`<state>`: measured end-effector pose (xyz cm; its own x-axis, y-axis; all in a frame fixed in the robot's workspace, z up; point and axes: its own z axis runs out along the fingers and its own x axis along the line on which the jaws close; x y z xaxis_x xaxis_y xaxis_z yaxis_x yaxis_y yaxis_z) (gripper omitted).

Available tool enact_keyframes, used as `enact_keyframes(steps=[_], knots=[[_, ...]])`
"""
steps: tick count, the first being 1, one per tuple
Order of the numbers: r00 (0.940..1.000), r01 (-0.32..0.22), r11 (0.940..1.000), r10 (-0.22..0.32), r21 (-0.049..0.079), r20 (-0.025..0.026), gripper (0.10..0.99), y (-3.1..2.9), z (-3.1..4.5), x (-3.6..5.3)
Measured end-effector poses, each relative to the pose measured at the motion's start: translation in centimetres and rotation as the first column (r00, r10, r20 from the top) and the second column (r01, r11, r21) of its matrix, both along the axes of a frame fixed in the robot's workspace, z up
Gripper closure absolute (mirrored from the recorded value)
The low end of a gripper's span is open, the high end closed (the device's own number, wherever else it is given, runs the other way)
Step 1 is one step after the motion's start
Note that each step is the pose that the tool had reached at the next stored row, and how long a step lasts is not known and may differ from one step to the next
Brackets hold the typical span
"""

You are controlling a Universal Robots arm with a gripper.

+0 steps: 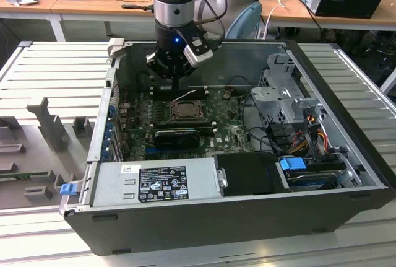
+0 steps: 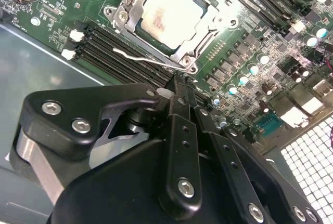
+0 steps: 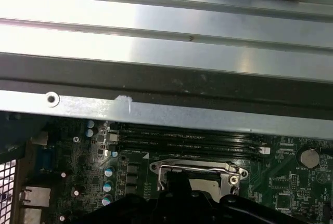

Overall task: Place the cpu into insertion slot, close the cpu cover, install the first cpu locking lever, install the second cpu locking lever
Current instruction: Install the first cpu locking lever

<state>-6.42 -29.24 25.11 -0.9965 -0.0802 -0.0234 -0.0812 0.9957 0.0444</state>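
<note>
cpu (image 2: 174, 13) | inside cpu cover (image 2: 129, 13) window | just beyond closed jaws

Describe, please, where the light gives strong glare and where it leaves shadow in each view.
In the second wrist view the cpu is washed pale by reflection, and the gripper is a dark mass in front; in the first wrist view the ribbed metal panel glares white while the motherboard is dim; in the exterior view the computer case shades its own interior.
</note>
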Motion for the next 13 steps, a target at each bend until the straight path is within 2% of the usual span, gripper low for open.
enact_keyframes(steps=[3, 4, 7, 8, 13], knots=[[1.0000, 0.000, 1.0000, 0.000, 0.000, -0.0001, 0.980, -0.01, -0.01, 0.27], [1.0000, 0.000, 1.0000, 0.000, 0.004, -0.0005, 0.980, -0.01, -0.02, 0.38], [1.0000, 0.000, 0.9992, 0.000, 0.040, -0.0015, 0.980, -0.03, -0.16, 0.73], [1.0000, 0.001, 0.9990, -0.001, 0.045, -0.0014, 0.980, -0.05, -0.40, 0.90], [1.0000, 0.004, 0.9989, -0.003, 0.046, -0.0016, 0.980, -0.05, -1.43, 1.65]])
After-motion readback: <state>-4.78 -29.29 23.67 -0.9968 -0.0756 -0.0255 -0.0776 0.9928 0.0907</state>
